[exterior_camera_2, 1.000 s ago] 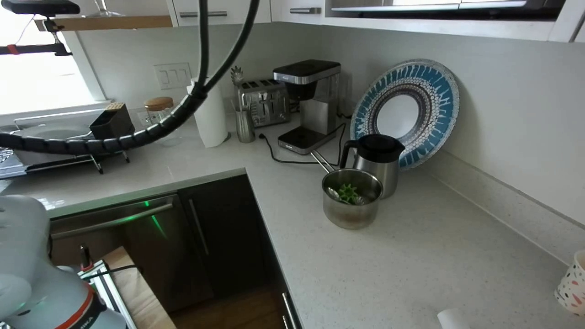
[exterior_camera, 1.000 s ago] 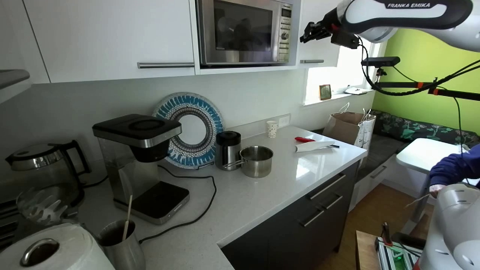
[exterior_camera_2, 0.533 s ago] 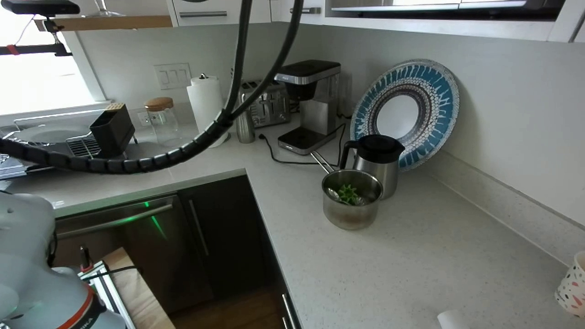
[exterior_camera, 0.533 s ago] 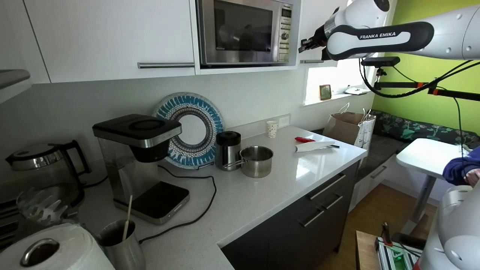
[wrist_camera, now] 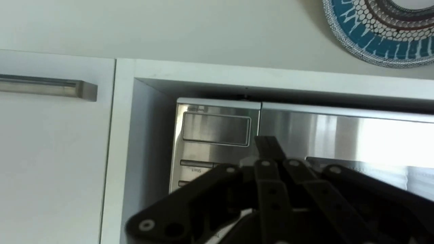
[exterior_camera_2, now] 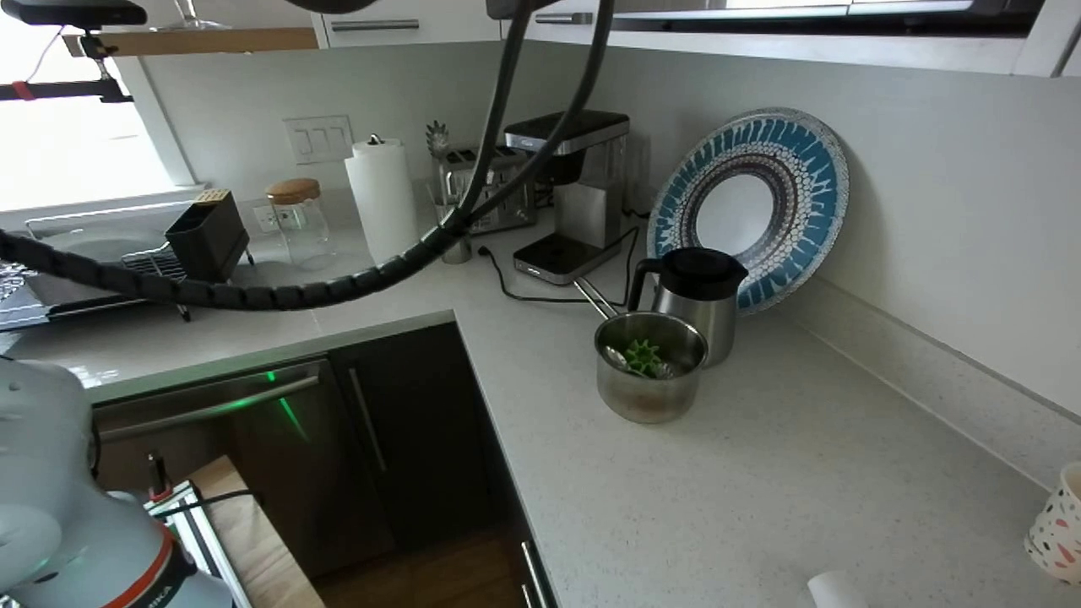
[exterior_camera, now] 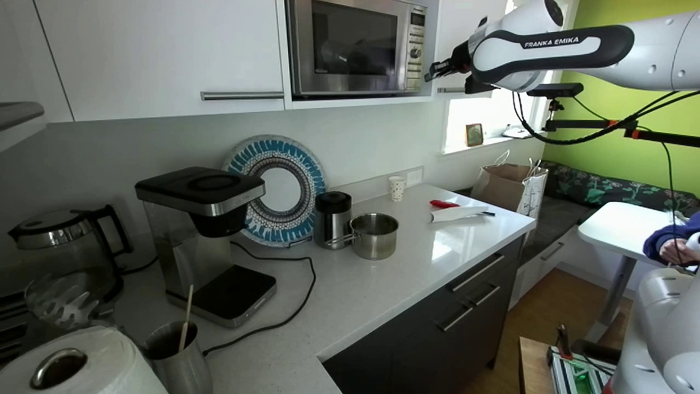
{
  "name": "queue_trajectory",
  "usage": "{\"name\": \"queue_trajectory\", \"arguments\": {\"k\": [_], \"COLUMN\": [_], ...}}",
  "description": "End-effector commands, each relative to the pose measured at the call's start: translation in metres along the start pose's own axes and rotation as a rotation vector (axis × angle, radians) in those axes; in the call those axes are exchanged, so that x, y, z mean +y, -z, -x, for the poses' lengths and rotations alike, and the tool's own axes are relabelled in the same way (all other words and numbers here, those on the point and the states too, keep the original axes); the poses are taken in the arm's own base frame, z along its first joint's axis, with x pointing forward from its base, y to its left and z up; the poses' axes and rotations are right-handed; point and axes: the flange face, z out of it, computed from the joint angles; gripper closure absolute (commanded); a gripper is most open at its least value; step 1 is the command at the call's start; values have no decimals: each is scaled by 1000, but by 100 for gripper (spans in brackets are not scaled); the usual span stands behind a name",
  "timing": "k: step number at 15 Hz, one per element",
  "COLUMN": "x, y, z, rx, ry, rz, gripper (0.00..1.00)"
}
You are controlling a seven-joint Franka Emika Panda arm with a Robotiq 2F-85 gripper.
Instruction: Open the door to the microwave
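Observation:
The silver-grey microwave (exterior_camera: 415, 54) sits in a white cabinet niche, with its control strip at the right. Its door (exterior_camera: 355, 38) is closed, with a dark glass window. Only the microwave's lower edge (exterior_camera_2: 785, 13) shows in an exterior view. In the wrist view, which is upside down, I see the microwave's control strip (wrist_camera: 217, 128) and the silver lower part of the door (wrist_camera: 295, 130), parted by a seam. My gripper (wrist_camera: 266, 138) is shut and empty, its tips over that seam. In an exterior view my gripper (exterior_camera: 428, 75) is just right of the control strip; contact cannot be told.
White cabinet doors with bar handles (exterior_camera: 240, 95) (wrist_camera: 40, 87) flank the niche. The niche's side wall (wrist_camera: 145, 135) and bottom ledge (wrist_camera: 271, 78) frame the microwave. Below, the counter holds a coffee machine (exterior_camera: 199, 189), patterned plate (exterior_camera: 317, 180), metal jug (exterior_camera: 332, 219) and pot (exterior_camera: 374, 241).
The arm has swung lower, and the gripper has moved down and left toward the microwave's control strip. The arm's cable has shifted right in an exterior view. The microwave door has not moved.

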Motion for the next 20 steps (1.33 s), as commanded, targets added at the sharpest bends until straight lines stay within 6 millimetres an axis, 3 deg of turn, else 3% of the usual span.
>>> {"name": "queue_trajectory", "arguments": {"k": [1, 5, 6, 9, 13, 20], "x": [25, 56, 50, 58, 60, 46], "y": [9, 13, 10, 12, -3, -33], "z": [17, 20, 14, 16, 11, 3], "rx": [13, 23, 10, 9, 30, 25], "ry": [19, 90, 61, 79, 61, 19], "rz": [-22, 35, 36, 46, 49, 22], "gripper": [100, 100, 99, 100, 100, 100]}}
